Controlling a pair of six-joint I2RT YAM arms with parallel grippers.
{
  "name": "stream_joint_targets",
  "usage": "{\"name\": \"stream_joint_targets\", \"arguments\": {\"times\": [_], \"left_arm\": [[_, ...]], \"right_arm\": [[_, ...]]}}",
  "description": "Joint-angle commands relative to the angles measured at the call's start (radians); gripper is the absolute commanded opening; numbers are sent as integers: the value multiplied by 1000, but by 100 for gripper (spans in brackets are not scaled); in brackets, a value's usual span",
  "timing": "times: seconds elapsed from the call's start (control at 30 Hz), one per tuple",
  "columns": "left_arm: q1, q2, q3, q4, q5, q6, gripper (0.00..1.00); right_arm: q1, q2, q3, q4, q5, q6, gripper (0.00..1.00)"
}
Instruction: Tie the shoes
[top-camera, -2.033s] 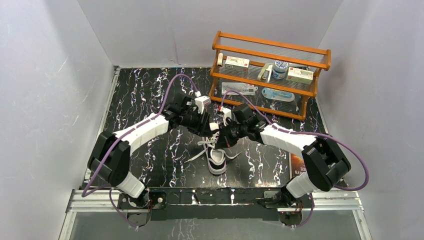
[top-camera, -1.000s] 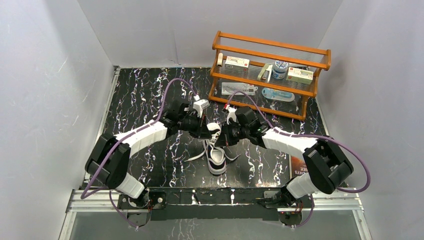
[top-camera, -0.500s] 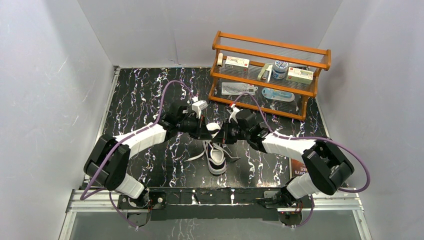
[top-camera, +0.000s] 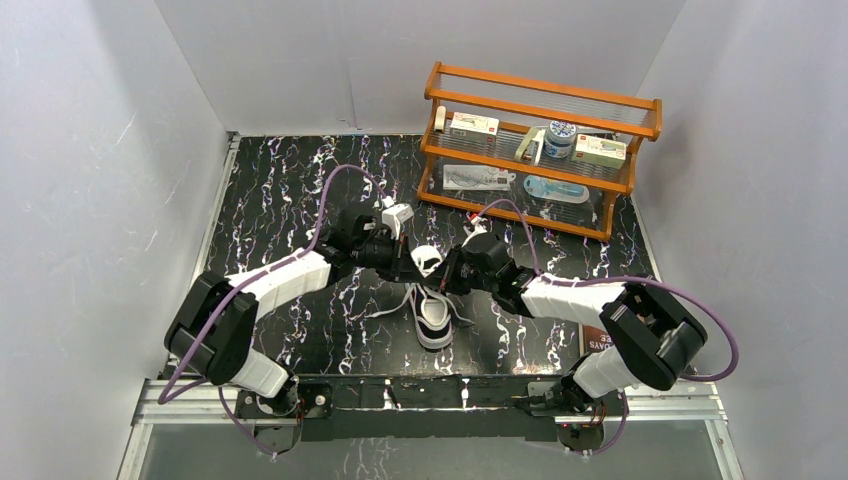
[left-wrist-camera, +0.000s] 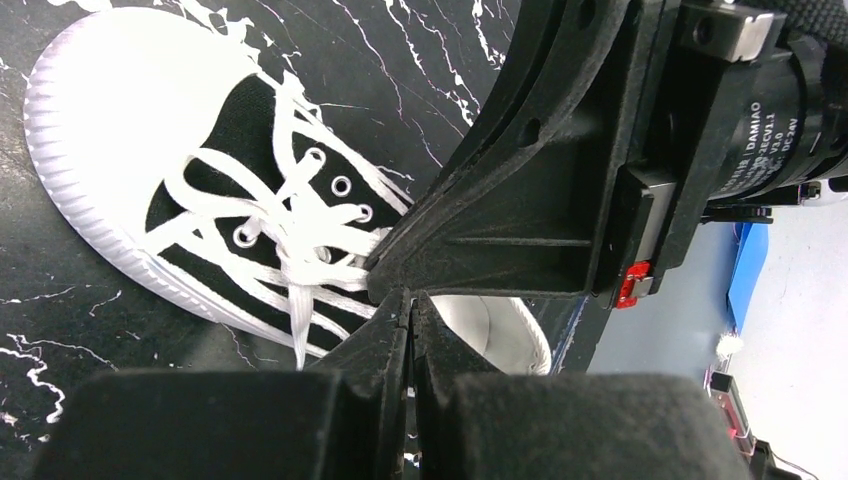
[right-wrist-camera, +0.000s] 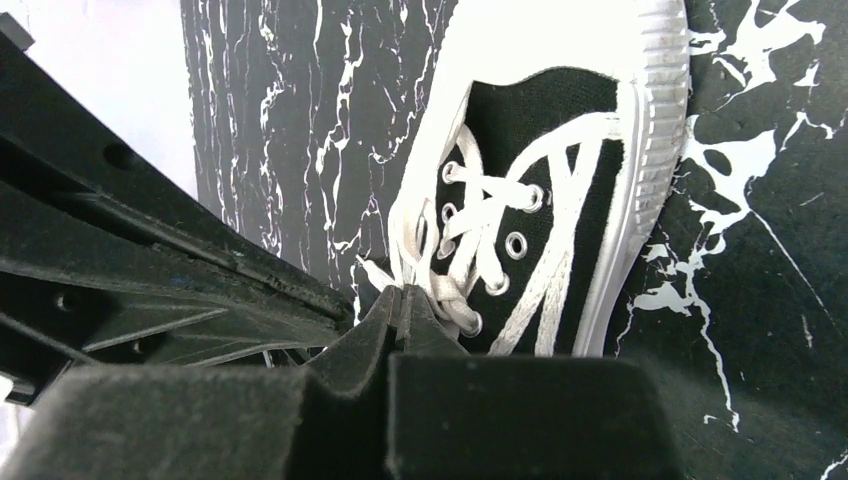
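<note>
The small black sneaker lies mid-table, white toe cap away from the arms' bases. Both grippers meet over its opening. My left gripper is shut, fingertips over the top eyelets, with a sliver of white lace between the pads. In the left wrist view its tips touch the right gripper's body, above the shoe and crossed laces. My right gripper is shut on a lace strand at the knot; in the right wrist view its tips sit at the laces of the shoe.
A wooden rack with boxes and a jar stands at the back right. A printed card lies by the right arm's base. Loose lace ends trail on the black marbled tabletop. Grey walls close in both sides.
Both wrists have stayed close together over the shoe's opening. The right wrist has turned. The shoe has stayed in place.
</note>
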Motion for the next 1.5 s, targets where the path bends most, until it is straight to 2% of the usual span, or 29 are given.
{"name": "stream_joint_targets", "arguments": {"times": [0.0, 0.07, 0.17, 0.37, 0.5, 0.63, 0.77, 1.0, 1.27, 1.47], "left_arm": [[5, -58, 88, -81, 6, 35, 3], [9, -45, 141, -144, -6, 64, 23], [27, -12, 190, -181, 3, 110, 37], [33, 138, 292, -225, 85, 205, 46], [27, 190, 306, -209, 110, 210, 47], [22, 218, 310, -257, 125, 249, 45], [22, 178, 283, -298, 126, 282, 45], [22, 128, 222, -280, 110, 255, 24], [22, 138, 223, -291, 116, 266, 24], [22, 117, 230, -283, 81, 264, 1]], "right_arm": [[14, -40, 34, -53, 52, -26, 0], [14, -59, 20, -72, 29, -45, 0], [15, -84, -2, -84, -20, -88, 0], [15, -104, -16, -121, -67, -182, 0], [15, -99, -14, -125, -83, -198, 0], [15, -96, -16, -109, -82, -189, 0], [15, -90, -6, -103, -78, -186, 0], [15, -87, 1, -93, -78, -181, 0], [15, -82, 7, -92, -77, -177, 0], [15, -78, 17, -93, -64, -160, 0]]}}
